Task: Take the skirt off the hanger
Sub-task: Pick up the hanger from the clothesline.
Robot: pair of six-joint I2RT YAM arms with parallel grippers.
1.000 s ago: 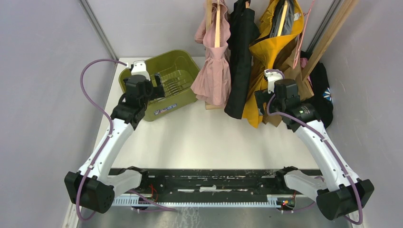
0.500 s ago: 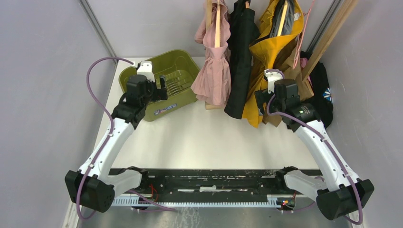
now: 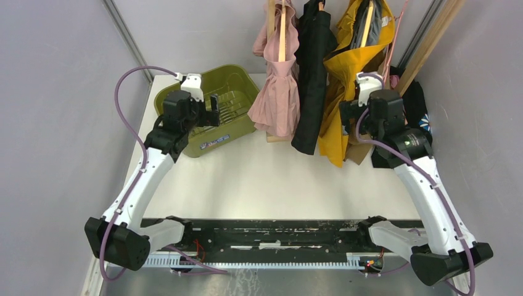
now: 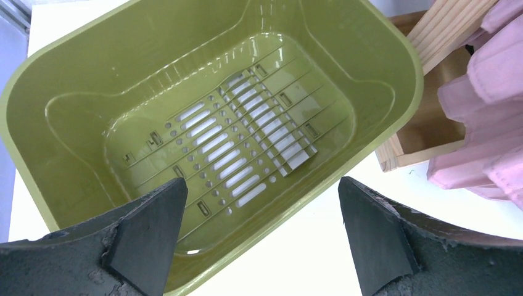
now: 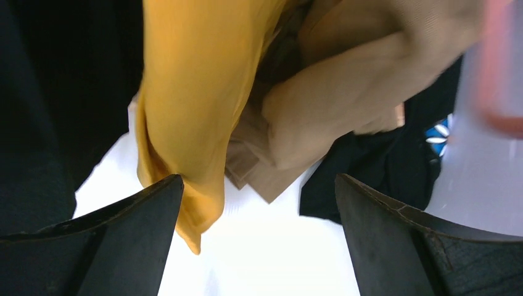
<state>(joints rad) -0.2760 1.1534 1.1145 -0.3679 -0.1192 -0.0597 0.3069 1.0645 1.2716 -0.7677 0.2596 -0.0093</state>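
At the far right of the table (image 3: 277, 176) the yellow skirt (image 3: 345, 68) hung on its hanger (image 3: 367, 24). My right gripper (image 5: 259, 185) was just beside it, fingers spread and empty. My left gripper (image 4: 260, 191), also spread, hovered over the green basket (image 4: 92, 80).

Grey walls (image 3: 55, 92), white table (image 3: 277, 179).

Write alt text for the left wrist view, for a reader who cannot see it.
The open left gripper hovers above a green plastic basket with a slotted floor, holding nothing. At the right, a pink garment hangs beside a wooden stand on the white table.
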